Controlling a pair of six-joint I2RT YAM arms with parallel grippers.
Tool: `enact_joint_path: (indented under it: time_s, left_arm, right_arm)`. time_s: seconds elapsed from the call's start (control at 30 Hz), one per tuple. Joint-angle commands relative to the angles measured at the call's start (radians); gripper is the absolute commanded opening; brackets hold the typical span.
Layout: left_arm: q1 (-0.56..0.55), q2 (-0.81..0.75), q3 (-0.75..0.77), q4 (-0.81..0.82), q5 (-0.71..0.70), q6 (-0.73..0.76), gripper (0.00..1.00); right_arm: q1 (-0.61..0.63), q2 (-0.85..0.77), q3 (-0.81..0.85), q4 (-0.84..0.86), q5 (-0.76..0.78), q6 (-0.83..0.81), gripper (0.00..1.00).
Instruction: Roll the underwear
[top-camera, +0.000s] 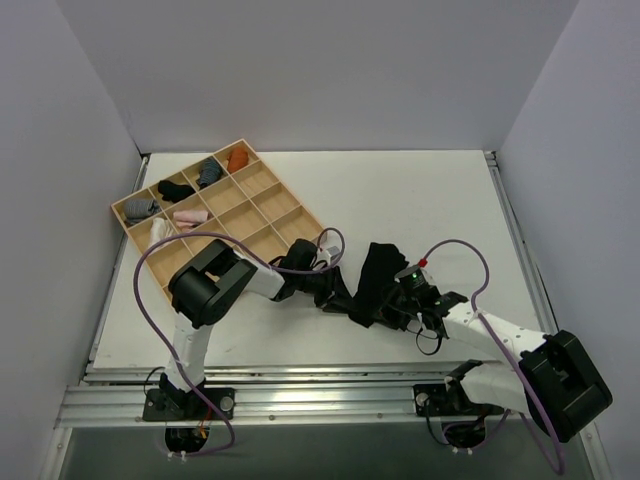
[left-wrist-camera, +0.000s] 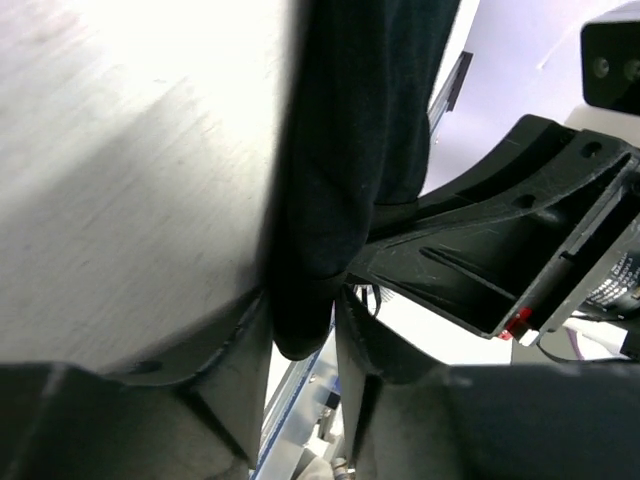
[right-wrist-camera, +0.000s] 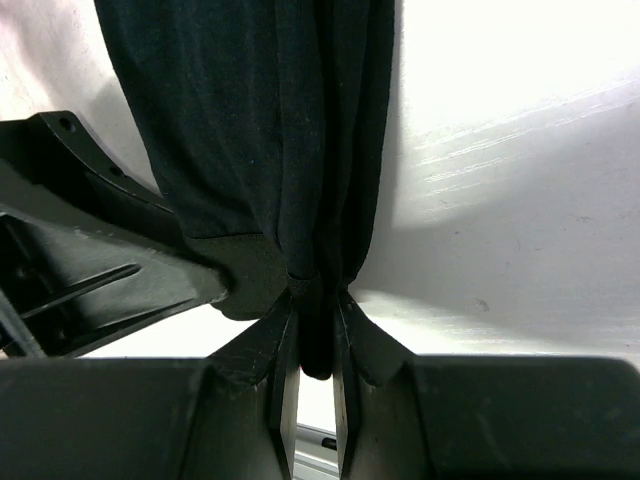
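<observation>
Plain black underwear (top-camera: 375, 275), soft fabric, bunched into long folds, near front centre

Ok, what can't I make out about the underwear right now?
Top external: how the fabric is pinched, hidden by the bunched underwear and the arms.
Left wrist: the fabric beyond the left gripper, cut off by the top edge.
Right wrist: the same above the right gripper.
Top external: bundles in the tray, too small for detail.
</observation>
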Motion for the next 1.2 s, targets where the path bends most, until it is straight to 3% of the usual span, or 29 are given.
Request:
enact_joint_path:
  time_s: [0.0,0.17,0.23,0.43,0.63,0.9,1.17]
  left_arm:
    - [-0.014,0.02,-0.011,-0.01,-0.03,0.01,0.33]
    - [-0.013,-0.021,0.02,-0.088,-0.052,0.037,0.07]
    - [-0.011,-0.037,0.029,-0.133,-0.063,0.054,0.03]
    - [0.009,-0.072,0.074,-0.285,-0.069,0.088,0.02]
    - [0.062,-0.092,0.08,-0.384,-0.047,0.102,0.02]
    - [0.114,-0.087,0.132,-0.598,-0.012,0.143,0.02]
    - [0.183,-0.101,0.155,-0.737,0.016,0.134,0.02]
  right_arm:
    - [-0.005,0.008,0.008,0.007,-0.015,-0.002,0.1]
    - [0.009,-0.017,0.018,-0.085,0.026,-0.041,0.18]
    - [0.019,-0.038,0.027,-0.148,0.057,-0.054,0.22]
    - [0.07,-0.124,0.131,-0.338,0.185,-0.112,0.41]
    - [0.193,-0.044,0.287,-0.401,0.386,-0.192,0.5]
    - [0.544,0.207,0.475,-0.336,0.708,-0.41,0.52]
    - [0.644,0.347,0.551,-0.316,0.785,-0.539,0.54]
